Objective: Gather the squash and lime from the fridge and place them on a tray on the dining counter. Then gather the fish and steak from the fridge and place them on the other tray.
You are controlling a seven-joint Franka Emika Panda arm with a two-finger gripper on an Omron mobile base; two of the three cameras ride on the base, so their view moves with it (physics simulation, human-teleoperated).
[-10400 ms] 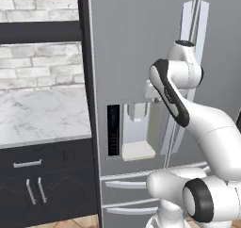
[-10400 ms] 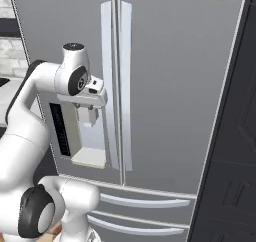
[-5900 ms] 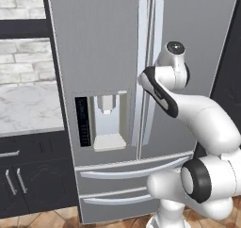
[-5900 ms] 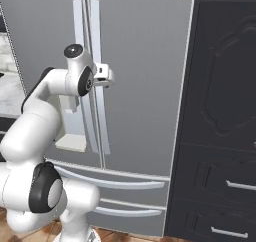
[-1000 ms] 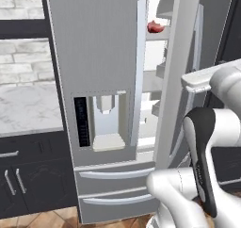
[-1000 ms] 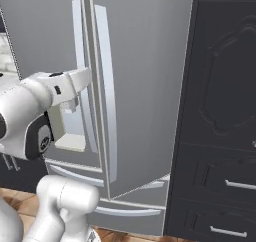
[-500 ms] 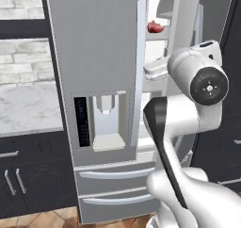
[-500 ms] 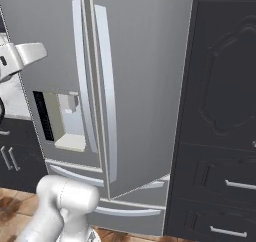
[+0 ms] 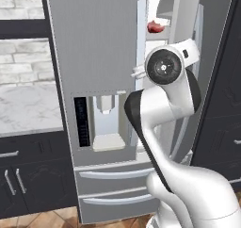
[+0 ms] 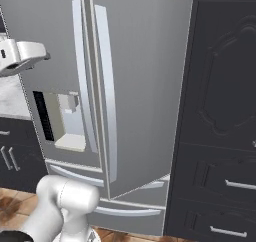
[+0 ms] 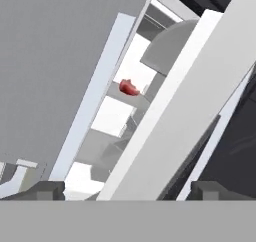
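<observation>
One red steak (image 11: 129, 88) beyond the fridge (image 11: 55, 66) door gap, gripper (image 11: 127, 190) spread wide.

White arm raised and bent at the elbow, claw (image 11: 127, 190) spread wide, nothing between its fingertips (image 11: 47, 190)

The fridge (image 9: 101, 57) is finished in plain grey steel, with paler silver bar handles (image 10: 104, 86) and a white interior (image 11: 112, 117). The steak (image 9: 155, 26) is coloured pink-red. The dispenser recess (image 9: 107, 123) is shaded pale grey beside a black panel (image 9: 81, 121). White marble with grey veins is seen on the counter (image 9: 26, 110), above dark panelled cabinets (image 9: 28, 175). The brick wall (image 9: 21, 60) is patterned in light grey.
</observation>
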